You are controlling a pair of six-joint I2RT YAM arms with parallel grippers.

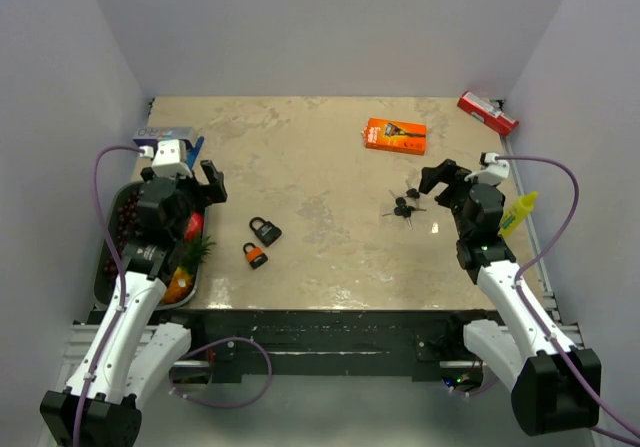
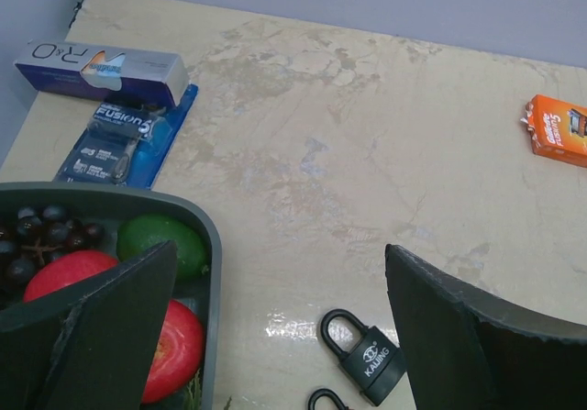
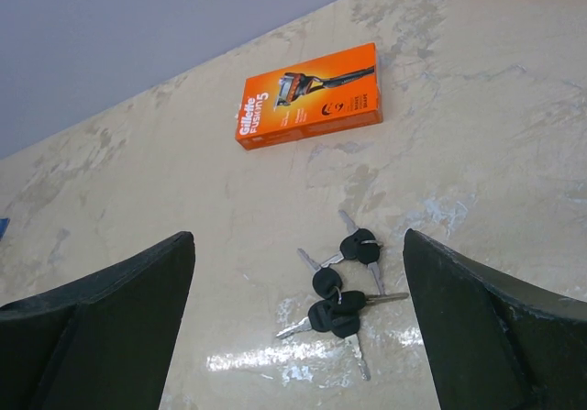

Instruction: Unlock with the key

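Orange padlock [image 1: 255,256]: nearest to my bases, flat on the table [image 1: 320,157], left of centre. It has an orange body and a black shackle. My left wrist view cuts it off at the bottom edge, so only the shackle top shows there.
Black padlock [image 2: 367,360]: just beyond the orange one. I cannot tell whether they touch. It is black all over with the shackle seated, and has a pale logo and small lettering on the body.
Tray [image 2: 213,245]: dark, at the table's left edge, partly under my left arm. One of my fingers hides part of the grapes [image 2: 32,236], lime [image 2: 160,240] and red fruit [image 2: 179,346] inside.
Left gripper [image 2: 280,272]: spread wide, nothing in it, poised over the tray's rim, well short of the padlocks.
Keys [image 3: 341,286]: a loose bunch on the right half of the table, with black heads and silver blades splayed outwards. The heads overlap, so I cannot count them surely.
Right gripper [image 3: 298,245]: fingers wide apart, gripping nothing, clear of the keys.
Yellow bottle [image 1: 518,212]: at the right edge, half hidden behind my right arm.
Gillette Fusion5 box [image 3: 310,95]: orange, lying flat beyond the keys.
Blue razor pack [image 2: 124,139]: far left, beside a purple-and-white box [image 2: 101,66].
Red pack [image 1: 488,112]: far right corner, its label too small to read.
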